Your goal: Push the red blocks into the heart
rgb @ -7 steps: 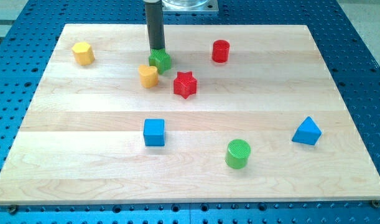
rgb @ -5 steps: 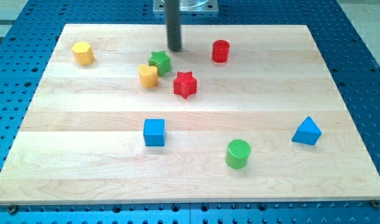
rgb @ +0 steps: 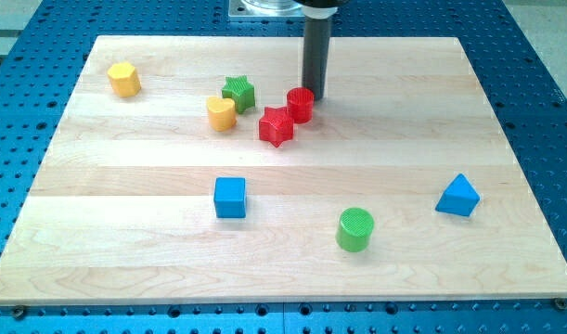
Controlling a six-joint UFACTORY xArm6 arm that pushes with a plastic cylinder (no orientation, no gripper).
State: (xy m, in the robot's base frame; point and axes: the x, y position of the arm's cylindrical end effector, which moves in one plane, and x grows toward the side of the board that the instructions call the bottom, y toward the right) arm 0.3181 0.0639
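Note:
The red cylinder (rgb: 300,105) sits near the board's upper middle, touching or nearly touching the red star (rgb: 276,125) at its lower left. My tip (rgb: 315,96) is right against the red cylinder's upper right side. The yellow heart-like block (rgb: 221,112) lies left of the red star, with the green star (rgb: 238,92) just above and to its right.
A yellow hexagonal block (rgb: 123,79) sits at the upper left. A blue cube (rgb: 230,197) is below the middle, a green cylinder (rgb: 355,228) at the lower middle right, and a blue triangular block (rgb: 457,195) at the right. The wooden board (rgb: 506,148) lies on a blue perforated table.
My tip moved from the green star to the right, then down-left behind the red cylinder. The red cylinder slid down-left to the red star. The green star shifted slightly.

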